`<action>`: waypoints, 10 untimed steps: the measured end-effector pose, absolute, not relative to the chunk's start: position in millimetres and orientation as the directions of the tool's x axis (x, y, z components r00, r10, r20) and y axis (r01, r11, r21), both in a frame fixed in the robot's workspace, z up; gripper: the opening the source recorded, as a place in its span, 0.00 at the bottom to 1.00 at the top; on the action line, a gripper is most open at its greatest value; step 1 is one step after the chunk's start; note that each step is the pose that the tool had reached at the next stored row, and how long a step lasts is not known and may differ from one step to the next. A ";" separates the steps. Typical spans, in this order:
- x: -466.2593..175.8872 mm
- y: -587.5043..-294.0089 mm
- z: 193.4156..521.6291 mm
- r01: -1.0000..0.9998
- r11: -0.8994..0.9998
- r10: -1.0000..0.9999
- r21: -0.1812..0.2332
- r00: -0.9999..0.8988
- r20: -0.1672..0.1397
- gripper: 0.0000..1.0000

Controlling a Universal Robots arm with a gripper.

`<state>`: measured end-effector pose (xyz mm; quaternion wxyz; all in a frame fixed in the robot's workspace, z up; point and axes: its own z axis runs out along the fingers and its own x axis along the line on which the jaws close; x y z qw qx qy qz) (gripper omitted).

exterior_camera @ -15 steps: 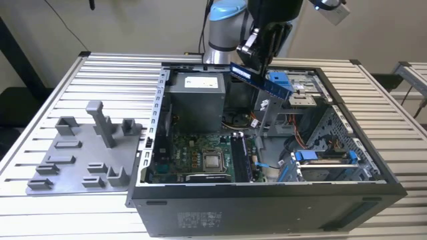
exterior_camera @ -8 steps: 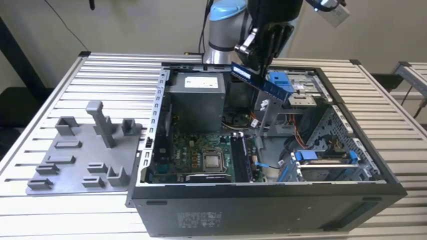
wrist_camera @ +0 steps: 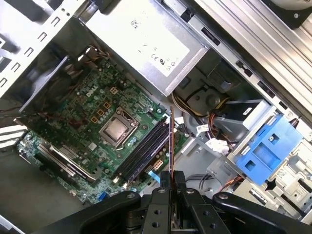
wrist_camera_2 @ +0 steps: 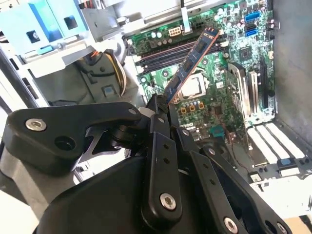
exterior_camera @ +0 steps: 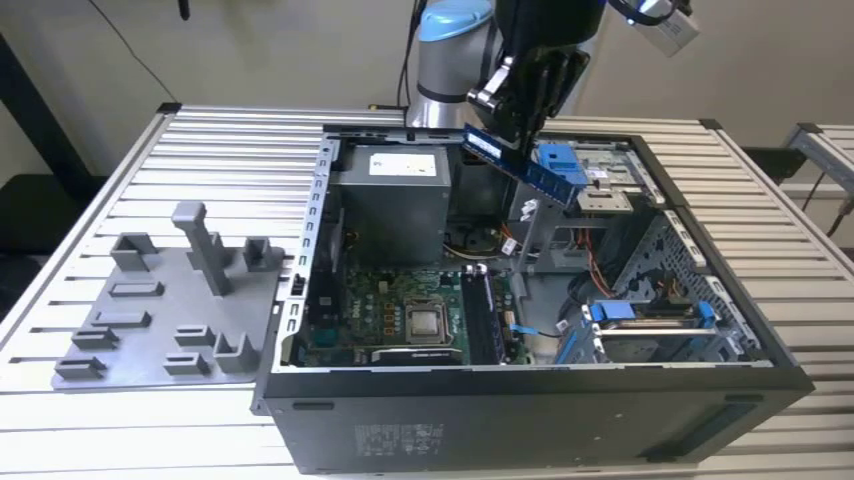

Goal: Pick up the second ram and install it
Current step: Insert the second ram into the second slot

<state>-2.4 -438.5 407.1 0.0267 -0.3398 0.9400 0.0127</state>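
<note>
Because the second ram [exterior_camera: 525, 164] is a light, stiff, thin board with fragile chips and contacts, we judge it best held by its flat faces near the middle. The pincer [exterior_camera: 511, 128] is clamped on it so, holding it tilted above the open case [exterior_camera: 534, 420], near its far edge, clear of the motherboard [exterior_camera: 400, 300].

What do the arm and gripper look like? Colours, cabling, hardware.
The arm has silver-grey tube sections with a light blue joint cap. A thin black cable runs alongside it. The gripper is matte black, built from flat bar-shaped links pinned together with round silver screw heads, tapering to narrow fingers. No markings are visible on it.
</note>
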 end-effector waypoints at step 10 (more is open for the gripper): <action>-2.4 -438.5 406.1 -0.620 0.785 -0.618 0.006 -0.784 -0.059 0.14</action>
